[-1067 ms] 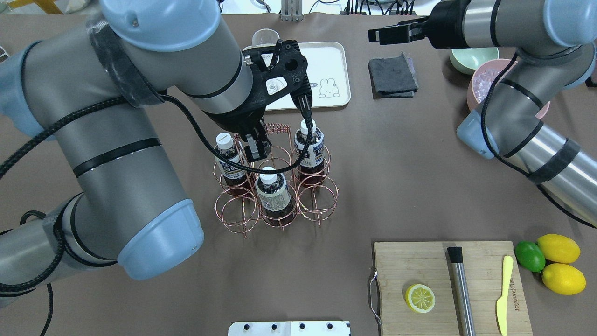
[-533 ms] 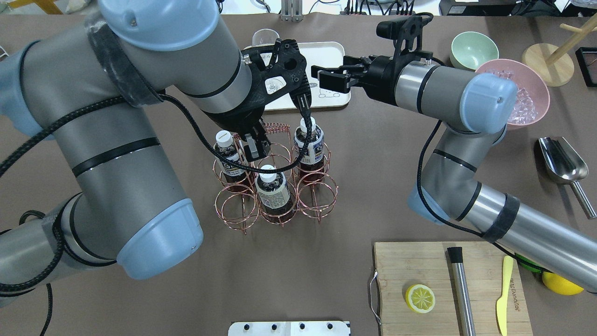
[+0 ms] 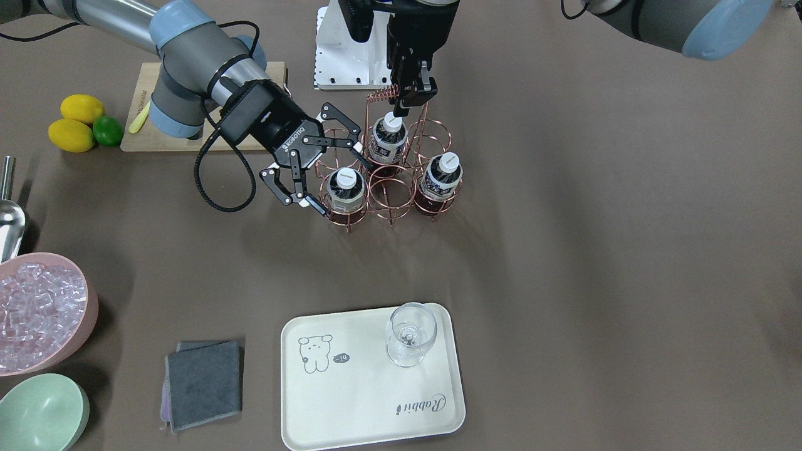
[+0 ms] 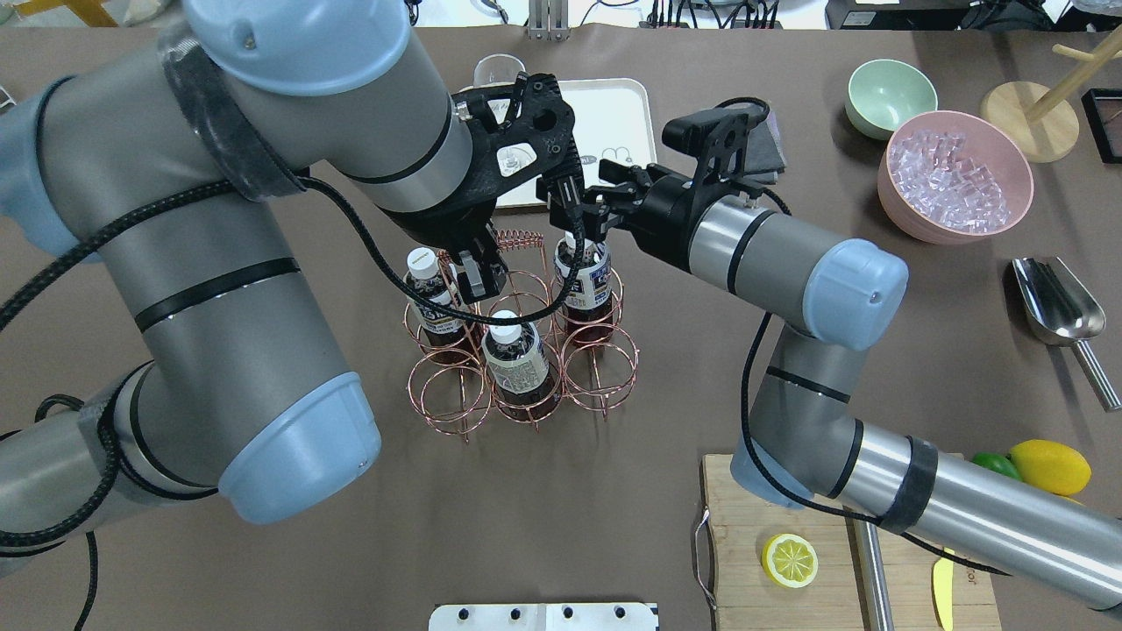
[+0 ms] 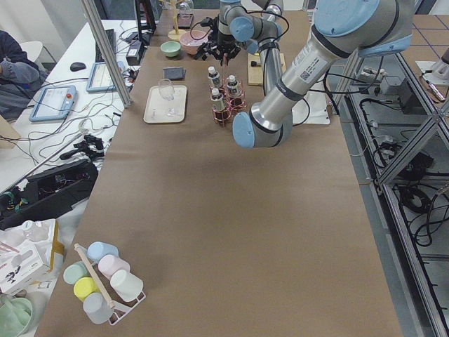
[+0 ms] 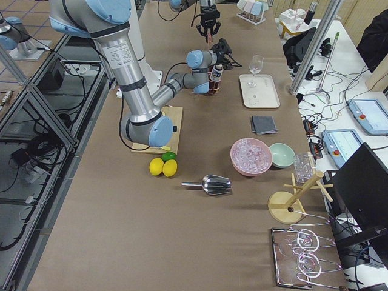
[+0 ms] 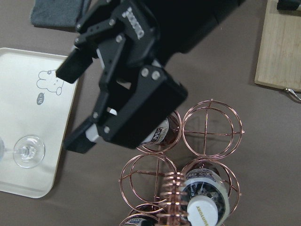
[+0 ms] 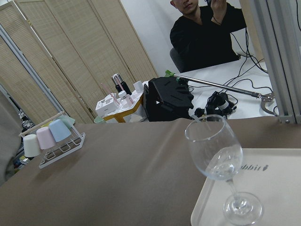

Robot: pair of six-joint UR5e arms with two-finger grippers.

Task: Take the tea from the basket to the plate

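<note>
Three tea bottles stand in the copper wire basket (image 3: 391,188) (image 4: 447,399). My right gripper (image 3: 348,191) (image 4: 580,230) is open, just short of the right-hand far tea bottle (image 3: 343,188) (image 4: 585,276). The other two bottles (image 4: 429,294) (image 4: 517,355) stand free. My left gripper (image 3: 406,103) (image 4: 480,282) is shut at the basket's coiled handle (image 3: 383,95) and seems to grip it. The cream plate (image 3: 363,401) (image 4: 618,114) lies beyond the basket, with a stemmed glass (image 3: 410,335) on it.
A grey cloth (image 3: 202,382) lies beside the plate. The pink ice tub (image 4: 955,175), green bowl (image 4: 890,95) and metal scoop (image 4: 1056,307) are at the right. The cutting board (image 4: 780,499) with a lemon half (image 4: 790,560) is near right.
My right arm has swung in from the far right and come down to the basket, its open gripper now just short of the right-hand bottle. The left arm has not moved.
</note>
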